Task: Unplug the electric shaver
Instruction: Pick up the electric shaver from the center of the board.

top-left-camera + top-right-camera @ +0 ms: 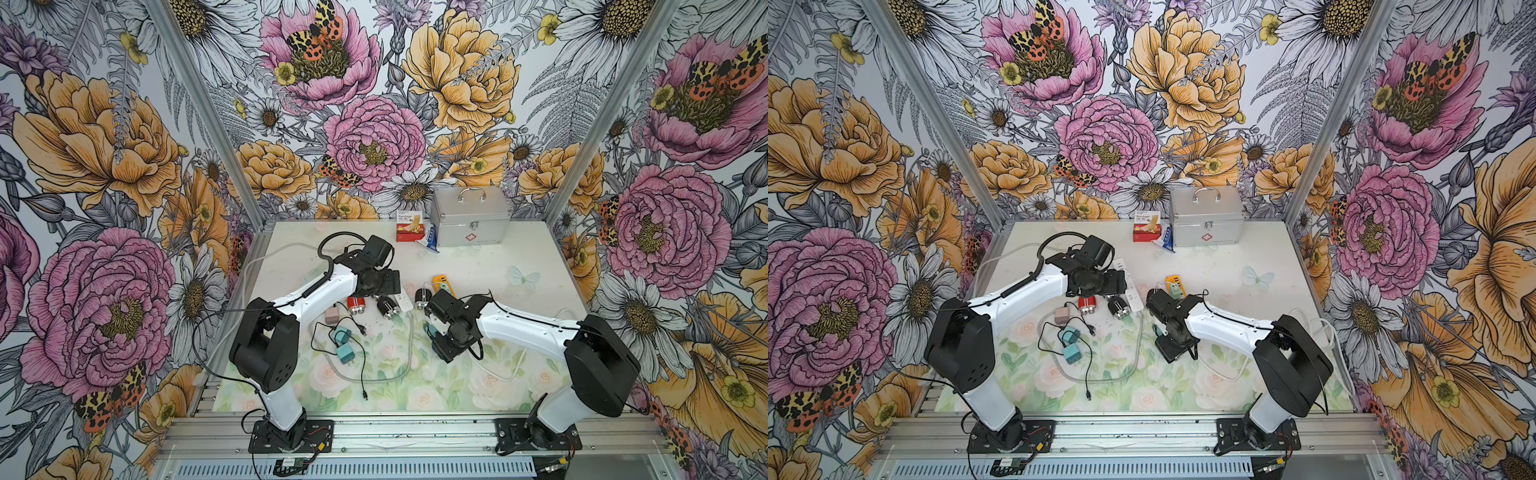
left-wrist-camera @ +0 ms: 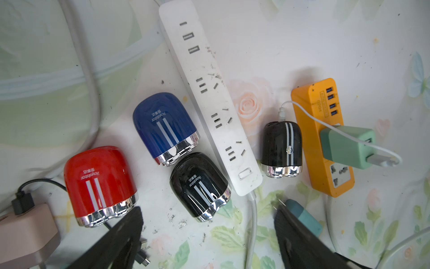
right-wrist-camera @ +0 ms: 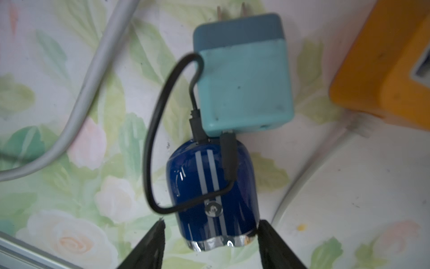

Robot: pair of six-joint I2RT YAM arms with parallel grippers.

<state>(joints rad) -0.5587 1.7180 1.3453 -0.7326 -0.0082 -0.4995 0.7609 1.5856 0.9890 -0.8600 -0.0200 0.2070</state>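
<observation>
Two claws, both released. My right claw straddles the corded blue shaver, one finger touching its chrome end, at 6 o'clock of the orange strip. A black cable joins shaver to teal charger, prongs bare. My left claw hangs spread at the strip's 9 o'clock.

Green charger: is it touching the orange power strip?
Touching. The left wrist view shows the green charger seated on the orange power strip, plugged into its face.
</observation>
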